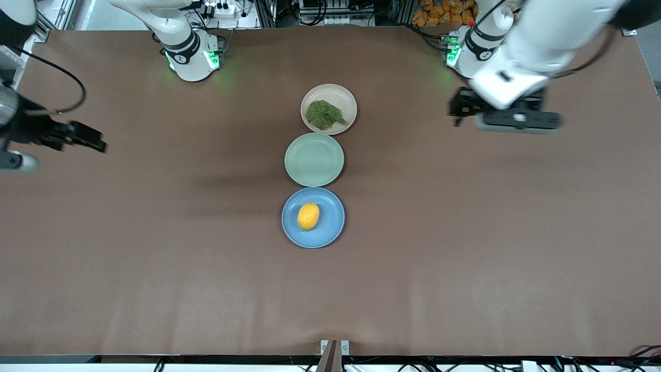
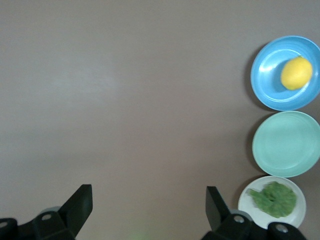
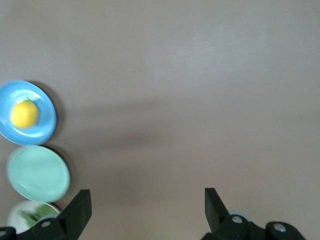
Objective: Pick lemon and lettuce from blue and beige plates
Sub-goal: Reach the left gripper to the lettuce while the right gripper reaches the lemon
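— Three plates run in a line down the middle of the counter [image 1: 155, 268], each touching or just beside the next. Why so tidy?

— I'd guess so either arm can get at them. The beige plate [image 1: 329, 109], upper centre of the front view, holds the lettuce [image 1: 324, 114]; the blue plate [image 1: 313, 217], lowest in the row, holds the lemon [image 1: 308, 216]. The mint-green plate [image 1: 314, 159] between them is bare.

— And nothing's been picked up?

— No, both items lie on their plates. The left gripper [image 2: 149, 206] hangs over bare counter at the upper right of the front view, well apart from the plates, jaws spread wide with nothing between them. The right gripper [image 3: 148, 206] is out at the left edge, also over bare counter, jaws just as wide.

— So why held out there?

— Looks like a ready pose to me: from up there each wrist camera sees the plates off to one side, and wide jaws suit a round lemon or a floppy leaf.
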`<state>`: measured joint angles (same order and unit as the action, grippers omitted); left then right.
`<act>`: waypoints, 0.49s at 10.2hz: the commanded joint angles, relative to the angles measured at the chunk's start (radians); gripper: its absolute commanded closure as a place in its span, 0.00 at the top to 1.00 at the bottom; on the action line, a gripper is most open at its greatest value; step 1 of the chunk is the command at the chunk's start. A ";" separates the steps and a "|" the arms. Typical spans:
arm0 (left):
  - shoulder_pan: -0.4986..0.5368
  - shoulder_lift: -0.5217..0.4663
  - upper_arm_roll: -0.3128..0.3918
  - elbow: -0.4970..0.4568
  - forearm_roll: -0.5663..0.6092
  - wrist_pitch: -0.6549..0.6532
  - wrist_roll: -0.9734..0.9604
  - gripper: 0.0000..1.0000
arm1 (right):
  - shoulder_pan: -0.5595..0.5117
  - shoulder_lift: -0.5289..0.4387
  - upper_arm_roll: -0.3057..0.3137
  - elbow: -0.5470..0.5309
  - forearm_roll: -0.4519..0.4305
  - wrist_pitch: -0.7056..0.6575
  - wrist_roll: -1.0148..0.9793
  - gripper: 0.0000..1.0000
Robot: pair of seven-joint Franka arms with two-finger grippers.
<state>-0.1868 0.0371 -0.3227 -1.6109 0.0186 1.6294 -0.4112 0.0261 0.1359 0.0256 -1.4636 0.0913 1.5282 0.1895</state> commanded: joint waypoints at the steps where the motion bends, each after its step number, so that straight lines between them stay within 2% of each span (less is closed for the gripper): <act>1: -0.133 0.061 0.002 -0.009 -0.008 0.044 -0.177 1.00 | 0.076 0.101 0.003 0.022 0.036 0.108 0.188 1.00; 3: -0.242 0.113 0.001 -0.030 0.003 0.098 -0.308 1.00 | 0.173 0.197 0.004 0.023 0.034 0.250 0.392 1.00; 5: -0.316 0.177 -0.045 -0.070 0.004 0.196 -0.481 1.00 | 0.259 0.292 0.003 0.031 0.033 0.372 0.546 1.00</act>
<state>-0.4682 0.1775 -0.3436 -1.6610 0.0185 1.7688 -0.7871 0.2401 0.3645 0.0335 -1.4648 0.1145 1.8550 0.6467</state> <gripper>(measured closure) 0.000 0.000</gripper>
